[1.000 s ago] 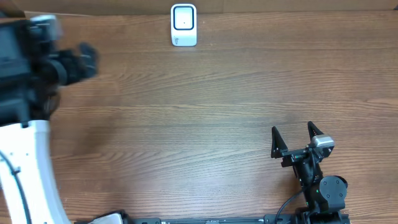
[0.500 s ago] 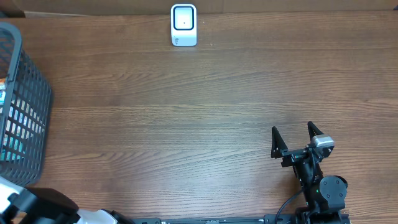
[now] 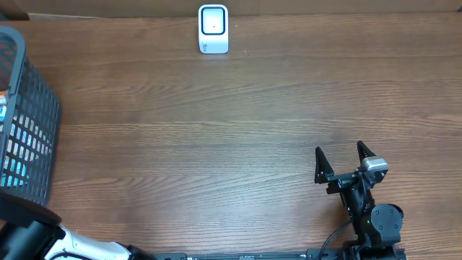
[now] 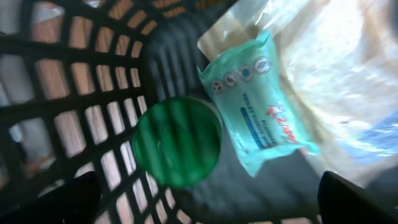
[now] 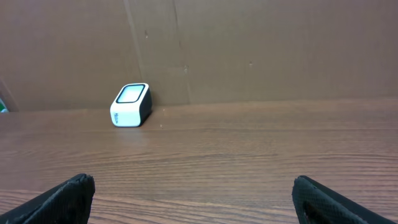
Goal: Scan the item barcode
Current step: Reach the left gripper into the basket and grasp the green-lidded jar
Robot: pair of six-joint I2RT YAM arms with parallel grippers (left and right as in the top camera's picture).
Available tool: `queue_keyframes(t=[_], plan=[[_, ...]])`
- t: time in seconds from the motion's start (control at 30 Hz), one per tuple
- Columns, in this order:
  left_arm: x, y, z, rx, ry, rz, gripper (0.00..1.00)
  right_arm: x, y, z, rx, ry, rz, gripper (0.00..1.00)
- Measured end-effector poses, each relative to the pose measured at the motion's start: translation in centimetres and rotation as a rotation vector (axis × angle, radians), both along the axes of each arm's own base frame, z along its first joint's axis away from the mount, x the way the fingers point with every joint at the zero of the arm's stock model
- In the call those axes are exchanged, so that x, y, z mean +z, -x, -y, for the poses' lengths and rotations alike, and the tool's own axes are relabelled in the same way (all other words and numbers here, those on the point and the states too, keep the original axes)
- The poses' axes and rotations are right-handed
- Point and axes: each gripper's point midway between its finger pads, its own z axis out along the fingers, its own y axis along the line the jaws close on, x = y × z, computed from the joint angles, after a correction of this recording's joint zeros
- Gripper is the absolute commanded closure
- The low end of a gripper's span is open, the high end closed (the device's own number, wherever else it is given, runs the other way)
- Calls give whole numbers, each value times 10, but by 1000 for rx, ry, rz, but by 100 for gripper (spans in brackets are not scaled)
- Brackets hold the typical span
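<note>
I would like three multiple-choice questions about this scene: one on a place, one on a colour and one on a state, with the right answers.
1. The scanner stands: A. at the far edge of the table; B. in its middle; C. at its near edge.
2. The round lid in the basket is: A. red; B. green; C. yellow.
3. The right gripper is: A. shut on the scanner; B. shut, empty; C. open, empty.
Answers: 1 A, it sits at the top of the overhead view; 2 B, the left wrist view shows green; 3 C, its jaws stand apart with nothing between.

White scanner, dark mesh basket
</note>
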Motion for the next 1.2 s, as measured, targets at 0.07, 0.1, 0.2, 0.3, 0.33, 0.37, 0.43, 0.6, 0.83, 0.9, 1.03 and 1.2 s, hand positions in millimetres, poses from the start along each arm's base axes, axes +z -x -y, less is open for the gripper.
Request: queue_keyframes(t=[0.07, 0.1, 0.2, 0.3, 0.33, 0.37, 0.43, 0.6, 0.83, 0.9, 1.03, 1.2], plan=[[-19, 2, -4, -32, 31, -55, 0, 0, 0, 0, 0, 0, 0, 0], [-33, 4, -6, -50, 55, -97, 0, 0, 0, 0, 0, 0, 0, 0], [-66, 14, -12, -76, 97, -210, 0, 0, 0, 0, 0, 0, 0, 0], [-70, 13, -19, -109, 82, -233, 2, 0, 0, 0, 0, 0, 0, 0], [-70, 14, -21, -121, 79, -240, 9, 0, 0, 0, 0, 0, 0, 0], [-69, 14, -21, -134, 79, -248, 19, 0, 0, 0, 0, 0, 0, 0], [-69, 16, -20, -154, 87, -260, 25, 0, 0, 0, 0, 0, 1, 0], [-72, 12, -15, -168, 112, -234, 41, 0, 0, 0, 0, 0, 0, 0], [-71, 6, -11, -176, 133, -197, 49, 0, 0, 0, 0, 0, 0, 0], [-71, 3, -10, -179, 139, -179, 49, 0, 0, 0, 0, 0, 0, 0], [-70, -7, -6, -191, 156, -117, 49, 0, 0, 0, 0, 0, 0, 0], [-67, -27, 0, -216, 184, -14, 48, 0, 0, 0, 0, 0, 0, 0]])
